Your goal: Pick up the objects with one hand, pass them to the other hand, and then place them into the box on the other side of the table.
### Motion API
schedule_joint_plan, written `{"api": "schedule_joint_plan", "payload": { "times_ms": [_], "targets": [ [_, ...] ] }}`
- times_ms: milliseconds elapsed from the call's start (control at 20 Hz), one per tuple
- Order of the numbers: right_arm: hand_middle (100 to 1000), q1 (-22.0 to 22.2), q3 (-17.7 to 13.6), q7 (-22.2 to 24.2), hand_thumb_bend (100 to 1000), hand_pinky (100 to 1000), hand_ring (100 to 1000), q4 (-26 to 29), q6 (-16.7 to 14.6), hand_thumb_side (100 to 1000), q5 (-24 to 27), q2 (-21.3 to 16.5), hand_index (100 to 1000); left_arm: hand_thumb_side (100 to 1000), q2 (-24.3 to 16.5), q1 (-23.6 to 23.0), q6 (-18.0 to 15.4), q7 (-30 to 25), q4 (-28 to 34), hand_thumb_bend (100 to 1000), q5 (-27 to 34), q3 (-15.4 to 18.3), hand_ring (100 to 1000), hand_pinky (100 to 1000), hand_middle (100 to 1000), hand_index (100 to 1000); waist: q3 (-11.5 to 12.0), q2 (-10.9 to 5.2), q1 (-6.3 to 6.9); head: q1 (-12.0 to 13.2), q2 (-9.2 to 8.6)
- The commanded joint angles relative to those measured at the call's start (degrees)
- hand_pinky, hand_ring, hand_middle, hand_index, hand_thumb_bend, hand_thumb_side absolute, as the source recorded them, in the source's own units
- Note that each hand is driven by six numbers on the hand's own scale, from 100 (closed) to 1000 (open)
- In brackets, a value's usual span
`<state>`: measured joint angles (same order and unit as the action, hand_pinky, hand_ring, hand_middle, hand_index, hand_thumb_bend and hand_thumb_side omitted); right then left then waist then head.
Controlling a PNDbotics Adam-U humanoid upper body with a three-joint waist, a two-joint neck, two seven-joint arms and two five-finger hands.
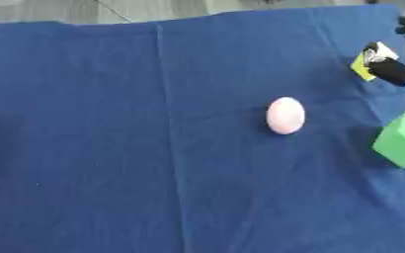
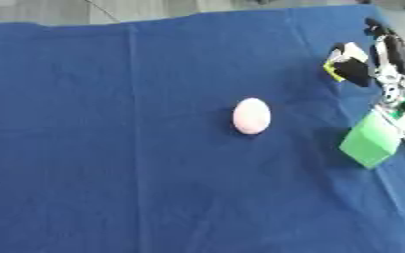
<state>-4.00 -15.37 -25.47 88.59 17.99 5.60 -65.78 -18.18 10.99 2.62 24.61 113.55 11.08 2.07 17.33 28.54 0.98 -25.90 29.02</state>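
- The tabletop (image 1: 111, 163) was covered by a deep blue cloth that filled almost the whole view, lying slightly askew.
- A long straight crease ran down the cloth from the far edge toward the near edge, left of the middle; fainter wrinkles showed beside it.
- Beyond the far edge of the cloth a strip of grey floor (image 1: 59, 10) showed, with a thin dark line crossing it at a slant.
- A pale pink ball (image 2: 251, 116) lay alone on the cloth, a little right of centre, casting a soft shadow on its left side.
- The right hand (image 2: 354, 69) came in from the upper right, black with silver parts, above the right edge of the cloth.
- Its fingers partly hid a small yellow object (image 2: 331, 66), of which only a yellow edge and a pale patch showed; its shape could not be made out.
- Below that hand a green box (image 2: 372, 139) stood at the right edge of the tabletop, tilted as seen from the camera, with silver and black arm parts just above and beside it.
- The ball lay well apart from both the green box and the right hand.
- A small dark shape touched the left edge of the left eye view at mid height; what it was could not be told.
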Motion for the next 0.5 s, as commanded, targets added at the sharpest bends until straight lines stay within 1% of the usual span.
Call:
{"api": "schedule_joint_plan", "payload": {
  "times_ms": [50,250,350,500],
  "targets": [
    [890,-0.2,-0.2,0.2,100,983,964,-0.2,0.4,445,-1.1,-1.5,1000,917,-1.0,0.0,-0.2,0.0,1.0,176,-0.1,0.5,718,780,781,906,-0.1,-0.85,-0.04,-0.3,-0.83],
    [892,-0.3,-0.1,0.8,100,984,966,-0.4,0.9,440,-1.8,-1.3,1000,917,-1.0,0.1,-0.2,-0.1,1.0,176,-0.2,0.5,718,780,781,905,-0.1,-0.56,0.06,-0.2,-1.01],
    [893,-0.3,-0.2,0.8,100,985,967,-0.7,1.4,420,-2.3,-1.1,1000,918,-1.0,0.2,-0.2,-0.1,1.0,176,-0.2,0.4,718,780,781,905,-0.1,-0.38,0.07,-0.3,-1.12],
    [893,-0.2,-0.3,0.6,100,986,968,-1.1,2.1,421,-3.1,-0.9,1000,918,-0.9,0.1,-0.2,-0.1,1.0,176,-0.2,0.5,717,779,780,904,-0.2,-0.17,0.1,-0.3,-1.22]
  ]
}}
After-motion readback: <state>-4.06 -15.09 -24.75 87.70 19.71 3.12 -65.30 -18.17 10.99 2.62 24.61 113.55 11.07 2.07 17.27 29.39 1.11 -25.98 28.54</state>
